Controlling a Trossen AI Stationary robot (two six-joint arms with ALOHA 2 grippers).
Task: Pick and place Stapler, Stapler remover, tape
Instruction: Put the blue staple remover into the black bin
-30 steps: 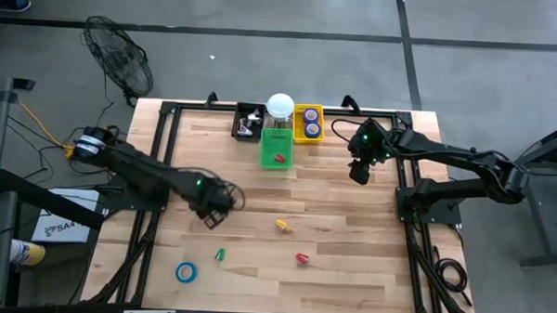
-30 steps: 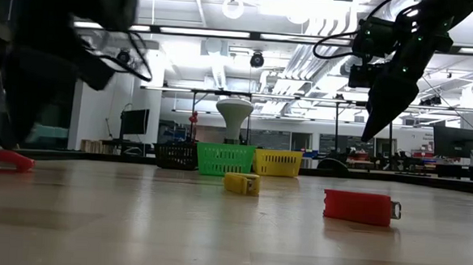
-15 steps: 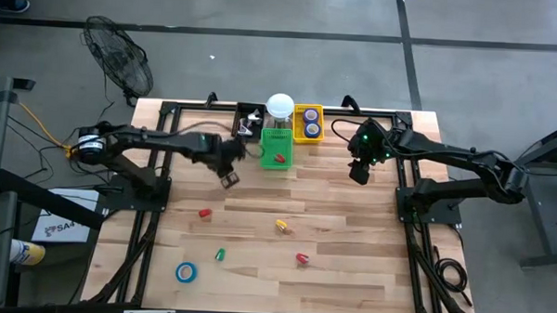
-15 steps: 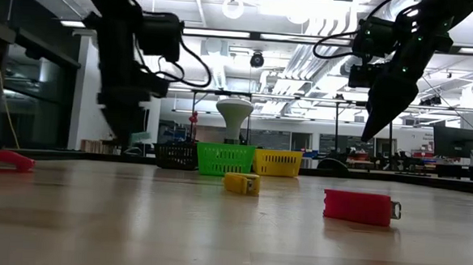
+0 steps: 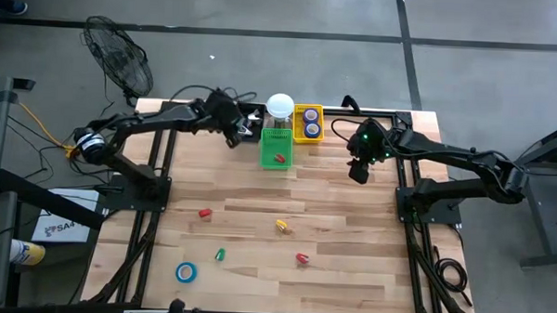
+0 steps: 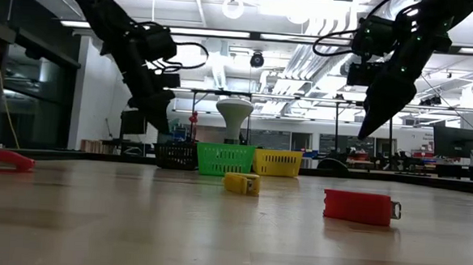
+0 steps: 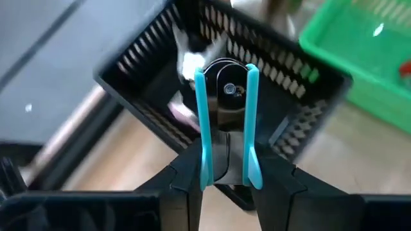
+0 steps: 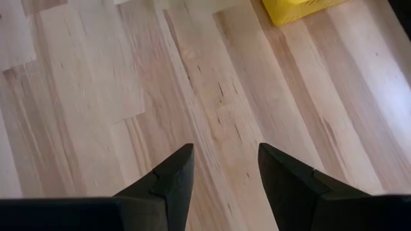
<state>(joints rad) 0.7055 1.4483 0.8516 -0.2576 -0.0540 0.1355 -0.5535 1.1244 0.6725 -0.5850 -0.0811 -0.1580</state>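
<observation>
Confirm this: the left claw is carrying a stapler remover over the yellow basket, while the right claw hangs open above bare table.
Wrong basket. The left wrist view shows the left claw shut on the stapler remover over the black basket, not the yellow one. The rest stands: the right claw hangs open above bare table.

A robotics lab in an open industrial hall: bare grey concrete floor (image 5: 265, 12), exposed white ceiling ducts (image 6: 305, 67) and strip lights above the right claw (image 6: 365, 133), black monitors (image 6: 452, 141) on benches behind it.
</observation>
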